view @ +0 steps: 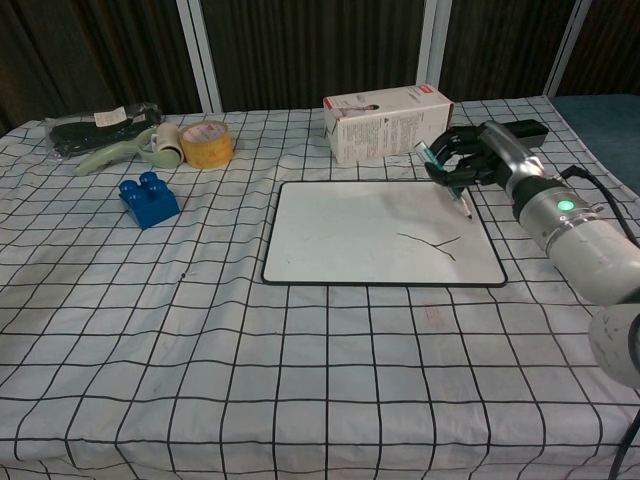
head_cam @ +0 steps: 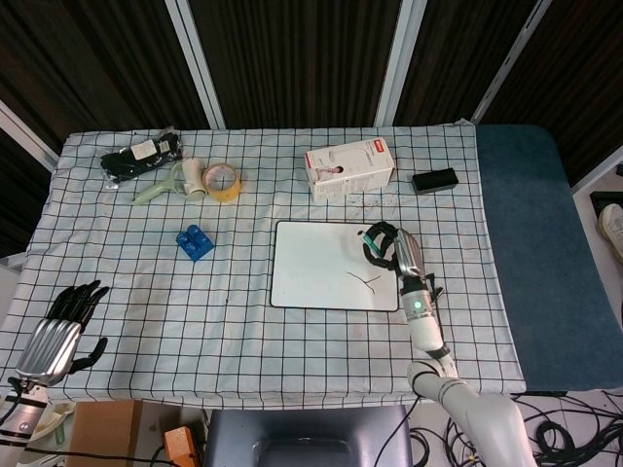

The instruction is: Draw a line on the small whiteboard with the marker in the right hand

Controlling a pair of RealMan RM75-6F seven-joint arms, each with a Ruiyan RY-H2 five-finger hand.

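Observation:
The small whiteboard [head_cam: 316, 277] [view: 340, 230] lies flat on the checked cloth, right of centre. Thin dark strokes [head_cam: 362, 282] [view: 432, 243] branch across its right half. My right hand [head_cam: 386, 246] [view: 478, 158] hovers over the board's far right corner and grips a green marker [head_cam: 369, 236] [view: 446, 180], tip pointing down. The tip is away from the strokes; whether it touches the board I cannot tell. My left hand [head_cam: 64, 325] rests at the near left table corner, fingers spread and empty, seen only in the head view.
Behind the board stand a white carton [head_cam: 348, 167] [view: 388, 120] and a black case [head_cam: 434, 180] [view: 512, 133]. To the left are a blue brick [head_cam: 196, 241] [view: 148, 198], a yellow tape roll [head_cam: 222, 181] [view: 206, 143] and a black bag [head_cam: 142, 156] [view: 95, 125].

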